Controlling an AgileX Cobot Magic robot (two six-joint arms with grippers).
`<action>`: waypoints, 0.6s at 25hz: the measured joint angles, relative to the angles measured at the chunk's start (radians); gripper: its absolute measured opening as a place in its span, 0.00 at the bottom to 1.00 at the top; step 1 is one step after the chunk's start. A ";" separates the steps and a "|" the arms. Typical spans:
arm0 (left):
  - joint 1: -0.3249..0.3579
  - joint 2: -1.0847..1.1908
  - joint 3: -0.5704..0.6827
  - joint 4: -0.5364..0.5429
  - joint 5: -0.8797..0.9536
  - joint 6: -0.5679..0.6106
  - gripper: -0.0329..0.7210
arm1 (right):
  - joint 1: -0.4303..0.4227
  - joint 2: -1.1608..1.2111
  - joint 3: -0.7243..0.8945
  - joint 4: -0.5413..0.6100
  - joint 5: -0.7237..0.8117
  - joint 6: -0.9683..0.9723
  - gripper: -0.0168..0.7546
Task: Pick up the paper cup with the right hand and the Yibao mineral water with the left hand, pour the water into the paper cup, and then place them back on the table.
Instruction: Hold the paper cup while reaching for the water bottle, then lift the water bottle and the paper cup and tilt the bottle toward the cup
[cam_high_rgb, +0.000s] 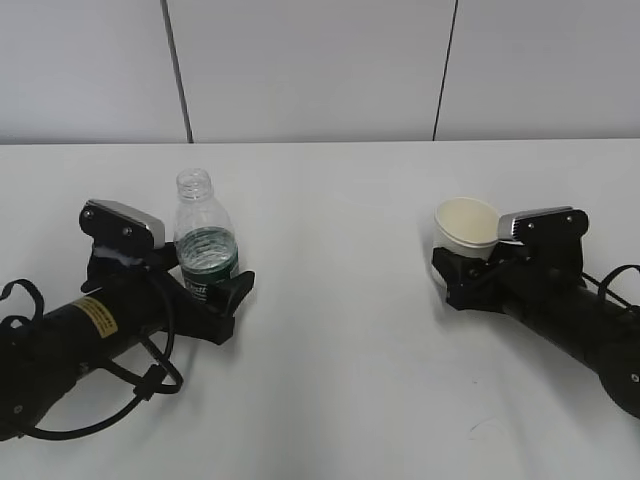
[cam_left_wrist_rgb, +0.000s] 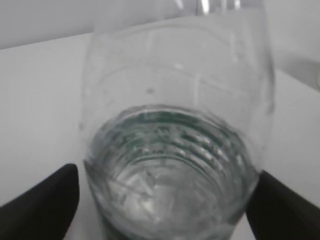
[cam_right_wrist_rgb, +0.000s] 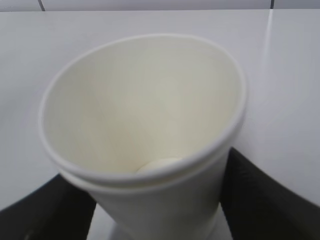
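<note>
The Yibao mineral water stands upright and capless at the left of the table, with water up to its green label. My left gripper is closing on its lower body. In the left wrist view the bottle fills the frame between the black fingers of the left gripper. The paper cup is at the right, tilted and empty. My right gripper is shut on its lower wall. In the right wrist view the cup sits between the fingers of the right gripper.
The white tabletop spreads between the two arms. A small dark scuff mark lies near the front right. A grey panelled wall stands behind the table's far edge. Black cables loop beside the left arm.
</note>
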 joint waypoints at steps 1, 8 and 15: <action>0.000 0.007 -0.008 0.000 0.000 0.000 0.84 | 0.000 0.000 0.000 0.000 0.000 0.000 0.74; 0.000 0.017 -0.014 -0.001 0.000 0.000 0.65 | 0.000 0.000 0.000 0.000 -0.001 0.000 0.74; 0.000 0.017 -0.014 -0.001 0.001 0.000 0.53 | 0.000 0.002 0.000 0.000 -0.001 0.000 0.74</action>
